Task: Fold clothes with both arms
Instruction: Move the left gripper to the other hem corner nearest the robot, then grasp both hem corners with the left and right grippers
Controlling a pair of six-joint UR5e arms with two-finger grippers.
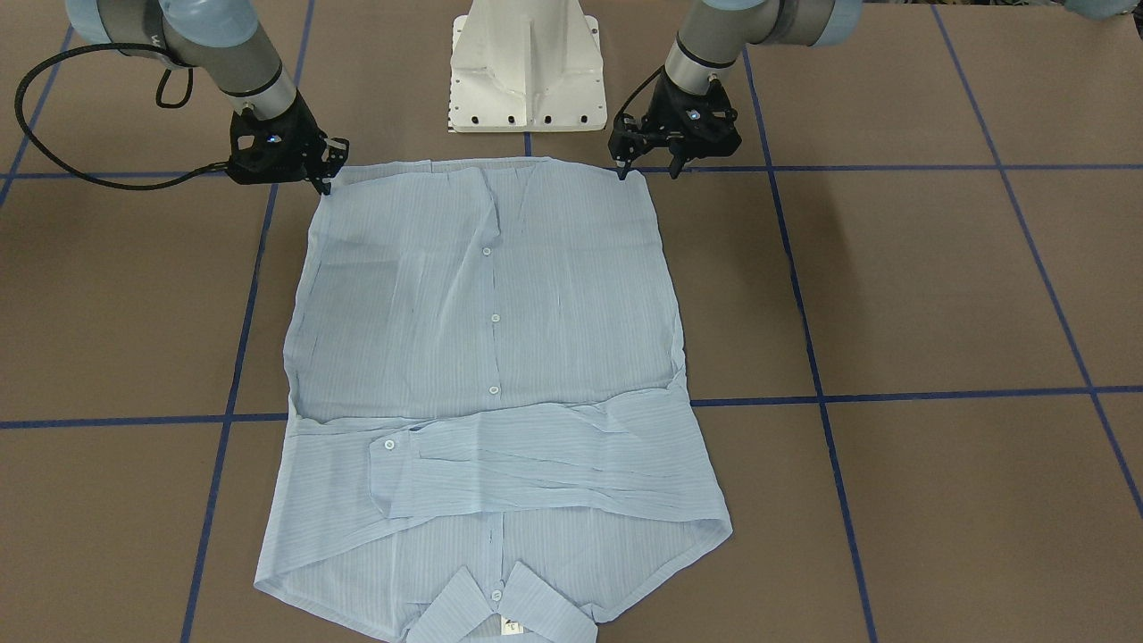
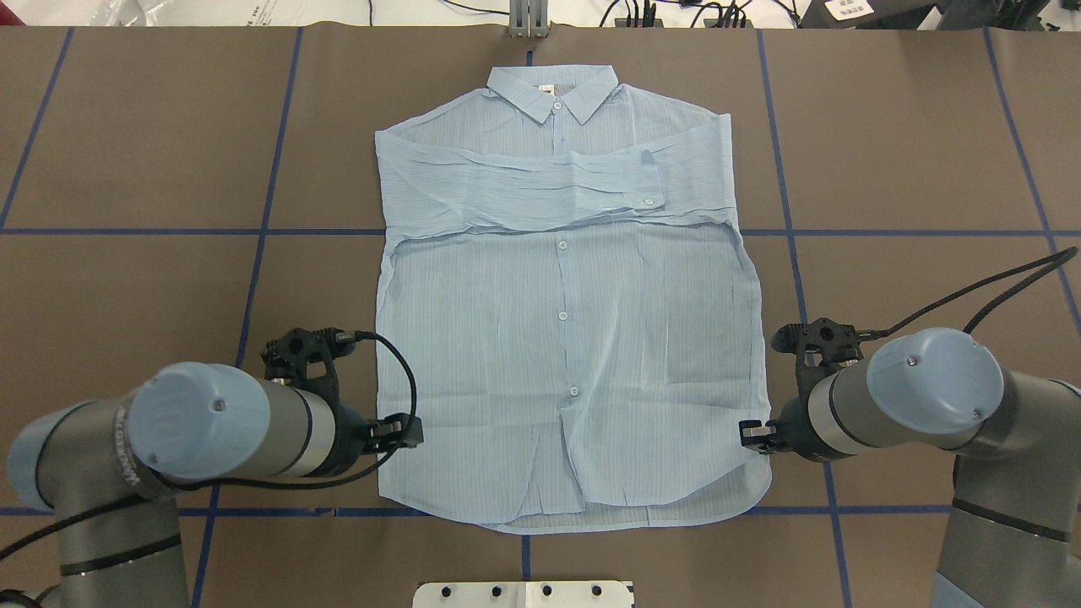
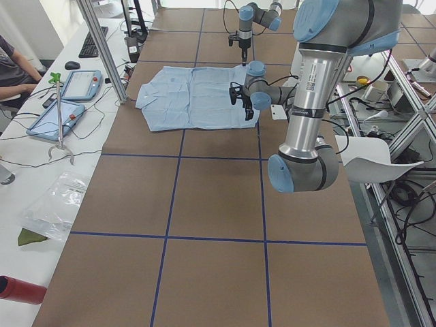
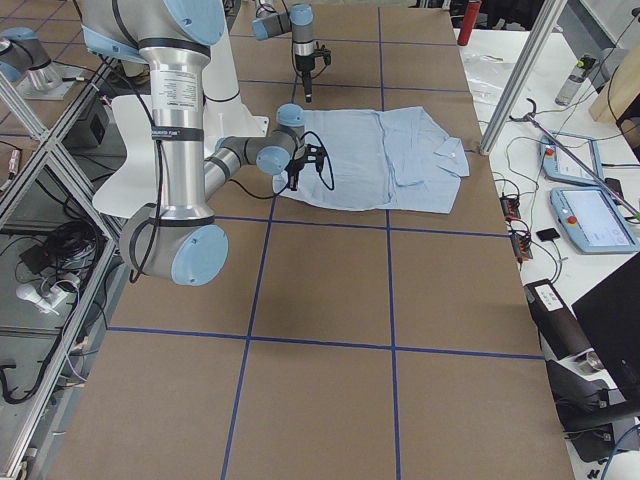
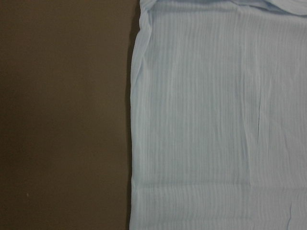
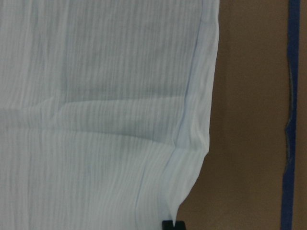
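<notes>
The light blue striped shirt lies flat and buttoned on the brown table, collar away from the robot and sleeves folded across the chest. My left gripper is open, with one finger at the hem corner on my left. The left wrist view shows only flat shirt and bare table, no fingers. My right gripper is at the other hem corner. In the right wrist view a black fingertip sits where the shirt's edge puckers to a point, and the gripper looks shut on it.
The white pedestal base stands just behind the hem. Blue tape lines grid the brown table. A side bench with tablets and a seated person runs along the far edge. A red bottle lies there.
</notes>
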